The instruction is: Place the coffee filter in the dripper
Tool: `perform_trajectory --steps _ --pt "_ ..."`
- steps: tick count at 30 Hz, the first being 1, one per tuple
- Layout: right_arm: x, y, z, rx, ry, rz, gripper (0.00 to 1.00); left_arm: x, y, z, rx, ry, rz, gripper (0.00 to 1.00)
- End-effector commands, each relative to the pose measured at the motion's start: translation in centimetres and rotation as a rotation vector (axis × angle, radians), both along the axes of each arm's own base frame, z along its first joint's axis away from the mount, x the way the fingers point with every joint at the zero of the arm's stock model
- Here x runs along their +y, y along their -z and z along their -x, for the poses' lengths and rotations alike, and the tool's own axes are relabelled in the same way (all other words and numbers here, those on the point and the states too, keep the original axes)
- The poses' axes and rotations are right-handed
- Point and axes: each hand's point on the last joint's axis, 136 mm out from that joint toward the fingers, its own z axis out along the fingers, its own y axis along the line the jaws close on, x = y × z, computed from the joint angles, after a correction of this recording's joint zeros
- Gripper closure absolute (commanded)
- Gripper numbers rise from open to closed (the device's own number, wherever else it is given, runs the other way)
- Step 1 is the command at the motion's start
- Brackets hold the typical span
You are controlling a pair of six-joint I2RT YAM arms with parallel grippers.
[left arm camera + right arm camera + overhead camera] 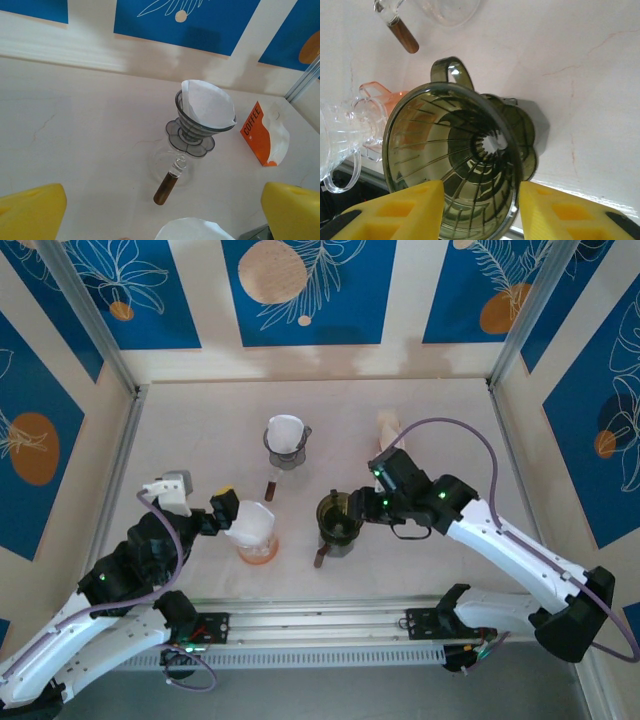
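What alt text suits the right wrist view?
An empty dark green dripper sits on a grey carafe, framed by the open claw's yellow fingers. A brown carafe handle lies beyond; a clear dripper on an orange carafe stands at left.

My left arm (110, 585) stretches in from the near left, left gripper (230, 506) with fingers (30, 212) spread wide. My right arm (500, 540) bends in from the right, right gripper (358, 506) tilted down, jaws parted.

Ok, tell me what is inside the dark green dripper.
No filter: the green dripper holds bare ribbed walls and an open drain hole. The right end effector covers parts of its near rim, so those bits can't be checked.
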Motion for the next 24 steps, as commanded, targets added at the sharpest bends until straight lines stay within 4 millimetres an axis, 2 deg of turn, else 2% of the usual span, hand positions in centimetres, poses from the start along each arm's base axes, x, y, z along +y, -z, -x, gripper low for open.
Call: perform_trajectory --steps 1,10,12,16,24 --pt "0.7 0.6 -0.2 -0.010 -0.028 0.029 0.58 -0.2 -1.0 -0.2 -0.023 0.007 0.022 0.00" --pt "1.5 0.7 -0.4 -0.013 -0.045 0.032 0.58 -0.3 -0.7 -0.2 -0.012 0.007 0.017 0.00" --pt "1.3 0.8 -0.4 -0.010 -0.033 0.040 0.58 -0.3 -0.7 -0.2 -0.011 0.005 0.019 0.00" --pt "0.2 0.8 -0.4 -0.020 0.004 0.067 0.50 -0.3 -0.9 -0.2 -0.014 0.007 0.021 0.00" --pt "-1.2 -0.5 -0.9 -0.089 0.054 0.066 0.43 -0.2 -1.3 -0.1 -0.021 0.007 0.019 0.00"
